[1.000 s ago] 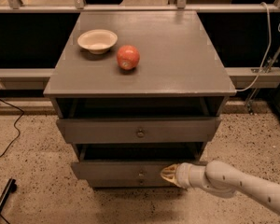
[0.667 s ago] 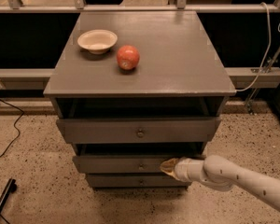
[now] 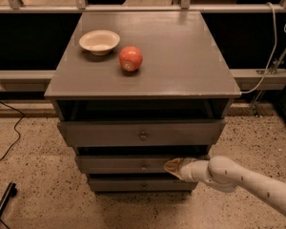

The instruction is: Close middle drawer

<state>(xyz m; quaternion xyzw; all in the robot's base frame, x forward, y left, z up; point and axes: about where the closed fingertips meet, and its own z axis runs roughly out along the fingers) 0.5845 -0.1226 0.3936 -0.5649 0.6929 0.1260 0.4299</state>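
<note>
A grey wooden cabinet with three stacked drawers is seen from above and in front, standing on a speckled floor. On its top, toward the left rear, a shallow cream bowl is set upright, and a red apple is placed just beside it to the right and a little nearer the front edge; the two are not touching. The top drawer, marked by a dark round knob, is pulled out partway, so that a deep shadowed opening is shown between its front and the cabinet top. Directly beneath it the middle drawer is found, its wide low front panel carrying a tiny pale knob at the centre; a dark strip is left above the panel, and whether it is pushed fully home cannot be told from this angle. The lowest drawer is seen below, narrower and set back. The gripper is held against the front of the middle drawer, just to the right of the small knob, with its tan fingers drawn together into a single tapered tip and nothing pinched between them. The white arm is extended behind it toward the lower right corner. A white cable is hung at the right, its lower end seen at the right front corner of the cabinet top.
</note>
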